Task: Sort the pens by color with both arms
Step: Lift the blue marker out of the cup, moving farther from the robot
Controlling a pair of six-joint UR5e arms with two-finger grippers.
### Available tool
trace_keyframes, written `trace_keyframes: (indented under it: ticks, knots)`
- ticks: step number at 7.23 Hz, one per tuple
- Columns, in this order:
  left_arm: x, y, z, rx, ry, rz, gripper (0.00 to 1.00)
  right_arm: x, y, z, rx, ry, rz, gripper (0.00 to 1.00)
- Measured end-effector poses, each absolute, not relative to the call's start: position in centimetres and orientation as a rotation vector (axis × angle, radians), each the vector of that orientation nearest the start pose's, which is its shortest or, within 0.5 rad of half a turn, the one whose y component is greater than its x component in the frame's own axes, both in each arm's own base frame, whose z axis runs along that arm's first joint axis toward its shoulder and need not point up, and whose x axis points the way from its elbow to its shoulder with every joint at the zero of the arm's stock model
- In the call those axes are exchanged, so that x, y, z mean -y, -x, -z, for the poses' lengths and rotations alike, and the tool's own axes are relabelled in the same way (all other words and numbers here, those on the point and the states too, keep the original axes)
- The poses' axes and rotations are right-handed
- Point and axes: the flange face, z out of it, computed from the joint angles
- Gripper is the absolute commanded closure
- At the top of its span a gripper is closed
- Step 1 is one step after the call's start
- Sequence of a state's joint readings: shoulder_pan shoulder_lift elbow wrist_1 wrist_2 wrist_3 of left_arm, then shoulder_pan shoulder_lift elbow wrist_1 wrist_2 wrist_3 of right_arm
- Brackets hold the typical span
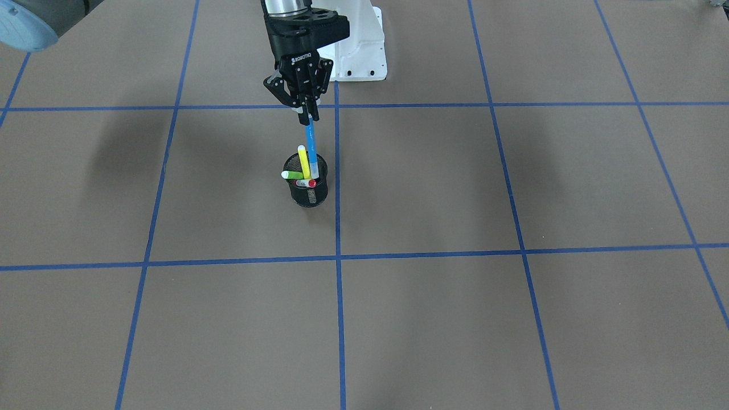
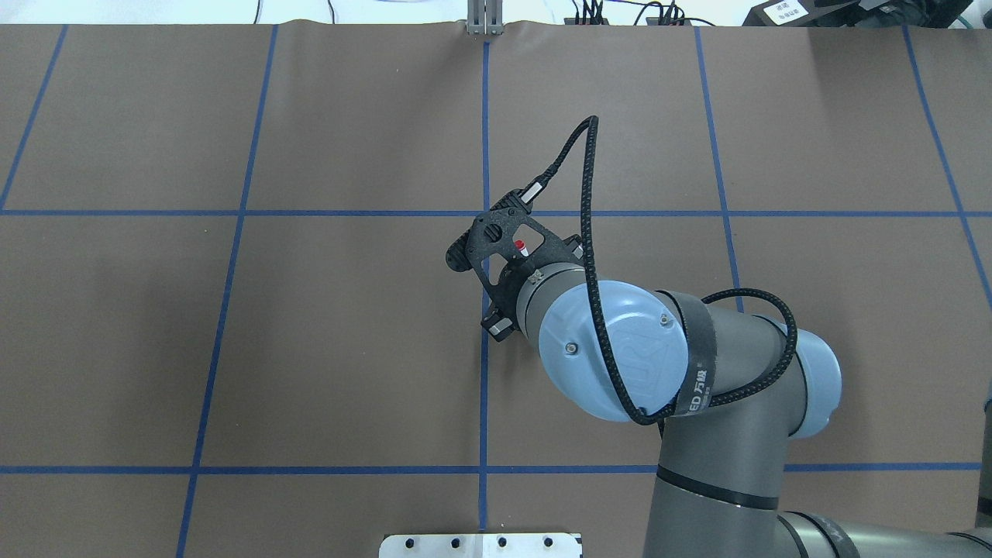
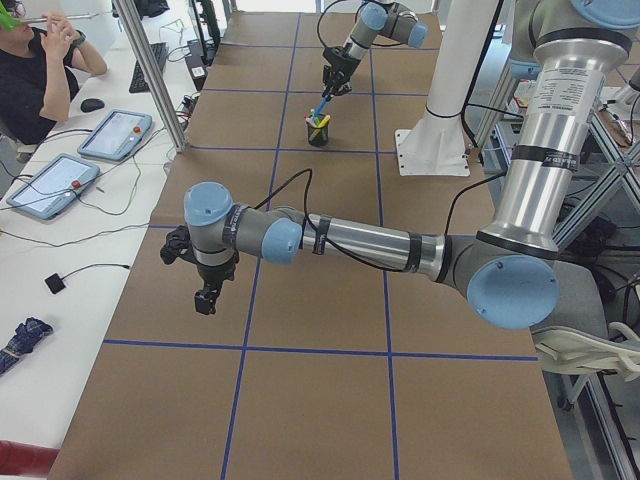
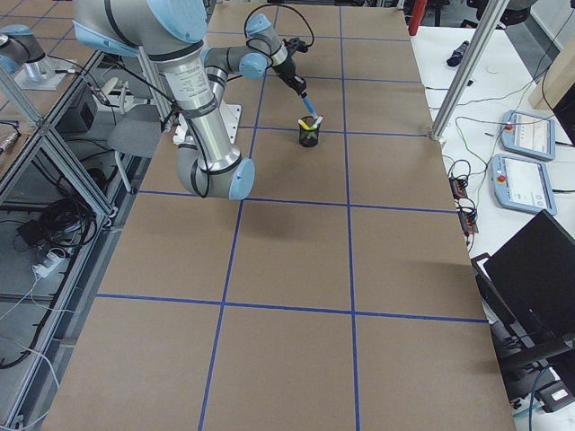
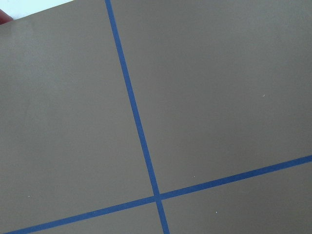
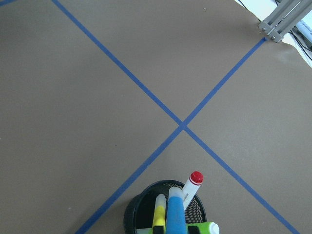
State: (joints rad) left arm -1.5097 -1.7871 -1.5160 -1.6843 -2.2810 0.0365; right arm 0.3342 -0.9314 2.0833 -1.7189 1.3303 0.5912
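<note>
Brown paper covers the table (image 1: 512,319), cut into squares by blue tape lines (image 1: 337,239). A black mesh cup (image 1: 310,193) stands just beside one tape line. All four pens are at the cup.

The right gripper (image 1: 308,117) hangs above the cup, on its robot side, and its body reads "ROBOTIQ" in white. Its fingers are pinched together on the top end of the blue pen (image 1: 311,145), whose lower end slants down into the cup's mouth. The yellow pen (image 1: 304,162) stands up out of the cup. The green pen (image 1: 293,175) juts sideways over the rim, and the red-capped pen (image 1: 311,183) leans at the rim.

In the overhead view the right arm's wrist hides the cup, and only the red cap shows through a gap in the mount. A strap on that arm carries print too partial to read. The right wrist camera looks down into the cup's mouth. The left wrist camera sees mostly paper and tape.

The left gripper (image 3: 205,297) hangs well apart from the cup and shows only in the left side view. Whether it is parted or closed cannot be told.
</note>
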Motion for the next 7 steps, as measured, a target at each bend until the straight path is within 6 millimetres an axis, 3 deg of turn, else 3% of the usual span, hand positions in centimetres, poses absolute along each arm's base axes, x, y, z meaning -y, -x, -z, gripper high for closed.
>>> trace_keyframes:
  ticks: [3,7]
  knots:
    - [59.8,3.2,-55.9,-0.710,-0.257,-0.191,0.00,34.2,44.7,-9.9,0.816,-0.844,0.298,1.00]
    - [59.9,3.2,-55.6,-0.710,-0.262,-0.192,0.00,41.4,45.7,-14.5,0.788,-0.935,-0.006,1.00]
